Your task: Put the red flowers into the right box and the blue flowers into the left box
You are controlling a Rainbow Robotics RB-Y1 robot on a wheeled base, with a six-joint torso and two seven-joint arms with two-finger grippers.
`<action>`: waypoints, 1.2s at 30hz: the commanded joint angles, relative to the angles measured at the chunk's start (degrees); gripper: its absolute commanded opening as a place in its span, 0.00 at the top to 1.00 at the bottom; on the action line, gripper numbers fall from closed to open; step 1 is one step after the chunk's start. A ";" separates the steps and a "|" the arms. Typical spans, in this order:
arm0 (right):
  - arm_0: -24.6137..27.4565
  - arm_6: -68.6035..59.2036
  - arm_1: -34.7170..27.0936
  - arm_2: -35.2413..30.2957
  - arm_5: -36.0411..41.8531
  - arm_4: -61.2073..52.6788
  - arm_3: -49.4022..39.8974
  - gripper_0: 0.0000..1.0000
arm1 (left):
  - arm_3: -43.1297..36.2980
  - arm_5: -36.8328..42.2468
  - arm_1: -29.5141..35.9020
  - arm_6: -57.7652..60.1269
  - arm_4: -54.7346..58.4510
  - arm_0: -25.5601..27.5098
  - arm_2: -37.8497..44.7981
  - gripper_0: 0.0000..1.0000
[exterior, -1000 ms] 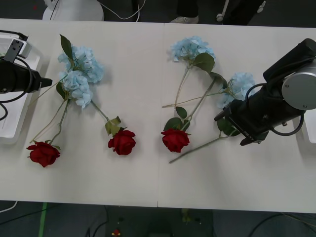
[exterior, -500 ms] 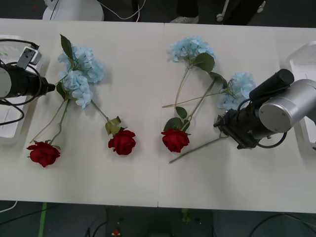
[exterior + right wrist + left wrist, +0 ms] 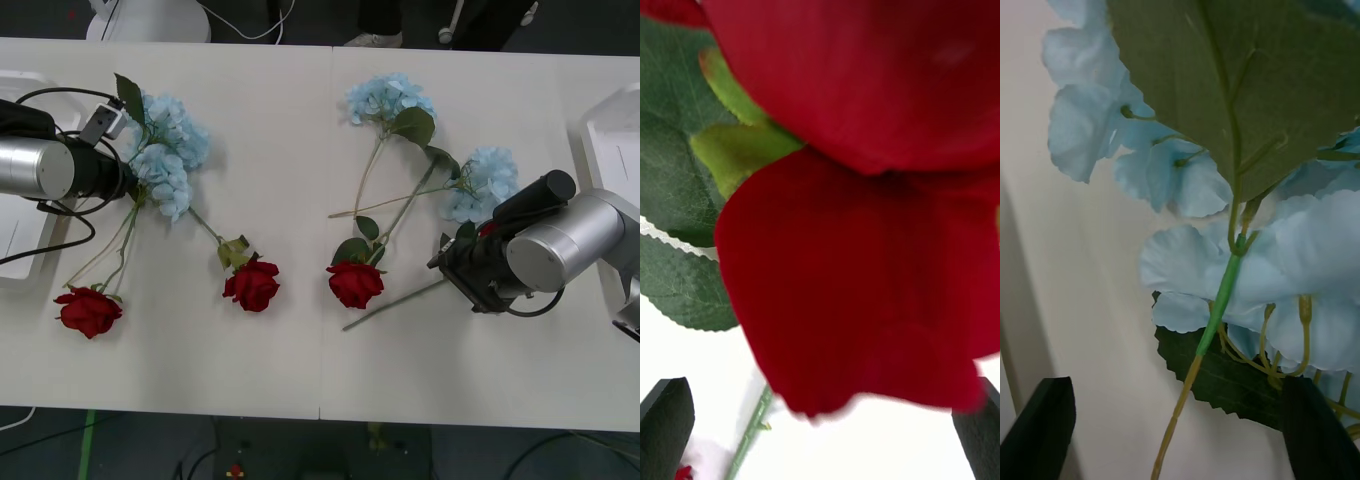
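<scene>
Three red flowers lie along the table's front: one at the left (image 3: pixel 89 310), one (image 3: pixel 252 286) left of centre, one (image 3: pixel 355 283) at centre. A fourth red bloom (image 3: pixel 487 229) peeks out behind my right arm and looms close before the open right gripper (image 3: pixel 824 394), whose black fingertips (image 3: pixel 666 412) stand apart. That right gripper (image 3: pixel 447 258) sits beside a blue flower (image 3: pixel 485 180). Another blue flower (image 3: pixel 385 98) lies farther back. My left gripper (image 3: pixel 128 180) is open at the left blue flowers (image 3: pixel 165 150), their stem (image 3: pixel 1217 315) running between its fingers (image 3: pixel 1037 427).
The left box (image 3: pixel 15 240) sits at the table's left edge behind my left arm. The right box (image 3: pixel 610 130) is at the right edge. Long green stems (image 3: pixel 395 215) cross between the centre flowers. The table's front edge is near the roses.
My left arm has swung right from over the left box to the left blue flowers. My right arm has turned and dropped lower at the half-hidden red bloom.
</scene>
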 commanded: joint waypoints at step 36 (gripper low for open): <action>0.26 0.55 6.56 -3.91 -1.21 5.85 5.93 0.49 | 11.17 -10.68 -5.54 -0.97 -3.69 -7.03 1.75 0.10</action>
